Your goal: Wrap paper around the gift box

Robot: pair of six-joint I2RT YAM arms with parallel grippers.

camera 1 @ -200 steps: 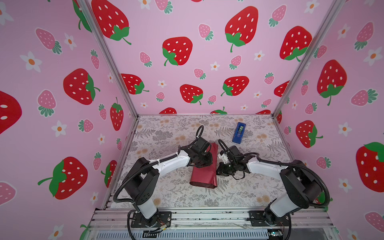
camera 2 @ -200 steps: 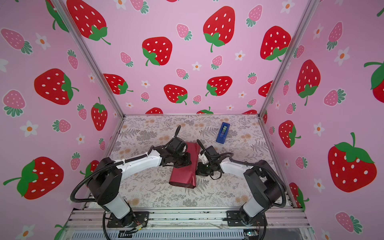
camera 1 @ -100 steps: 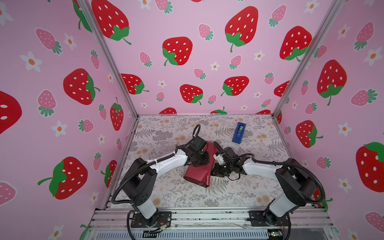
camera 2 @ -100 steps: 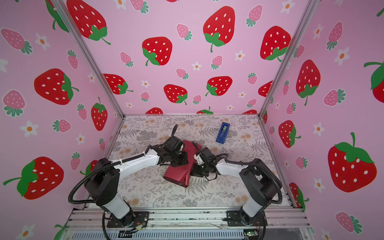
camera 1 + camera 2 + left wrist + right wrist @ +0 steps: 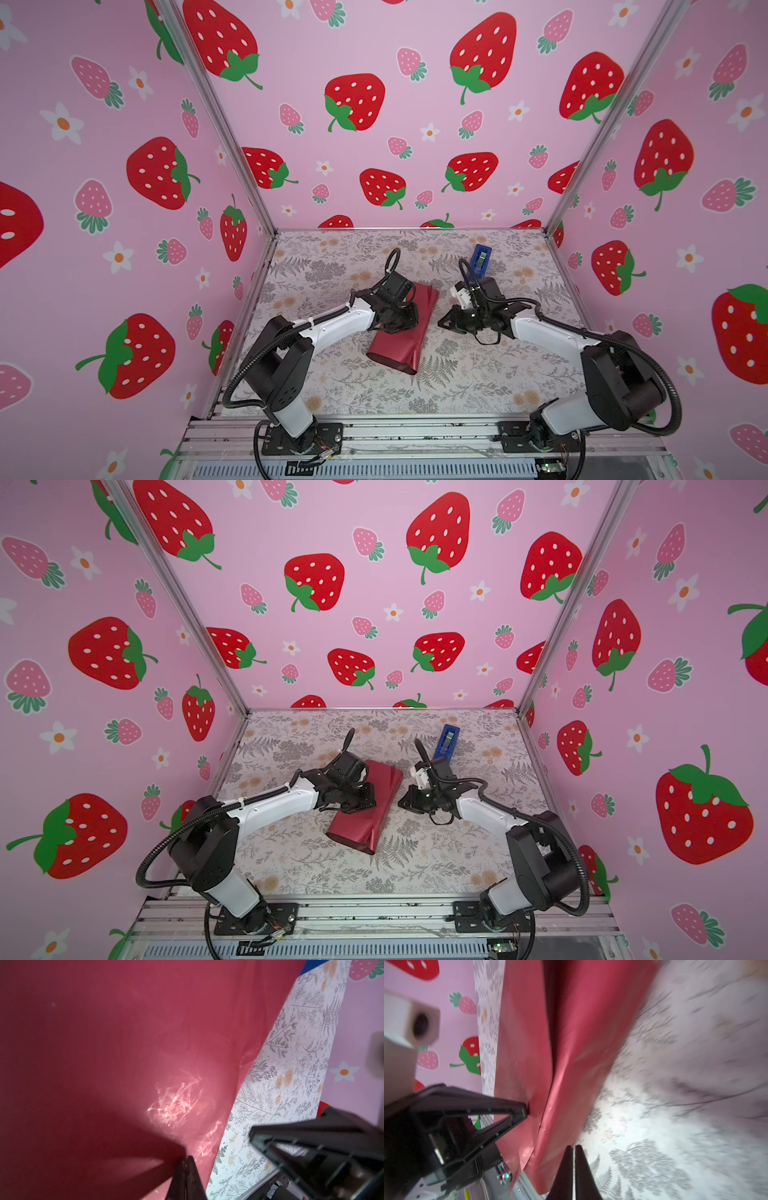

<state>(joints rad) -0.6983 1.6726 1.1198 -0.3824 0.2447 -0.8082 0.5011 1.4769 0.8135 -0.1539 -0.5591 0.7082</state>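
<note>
Paper (image 5: 399, 345) under left fingers (image 5: 179, 1180), clenched, tips pressing it; right fingers (image 5: 563, 1172) clenched, just beside.

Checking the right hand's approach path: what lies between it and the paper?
Only a narrow strip of bare table lies between the right hand and the paper. It shows in both top views.

Bright, even, diffuse light in both top views; only soft, faint shadows on the table (image 5: 478, 374). Wide-angle outward slant of the corner posts (image 5: 220, 124) toward frame edges. Left wrist view: white crinkled glare on the paper (image 5: 176, 1103), deep shade nearby. Right wrist view: heavily smeared tabletop, pale block (image 5: 411, 1022) out of focus.
</note>
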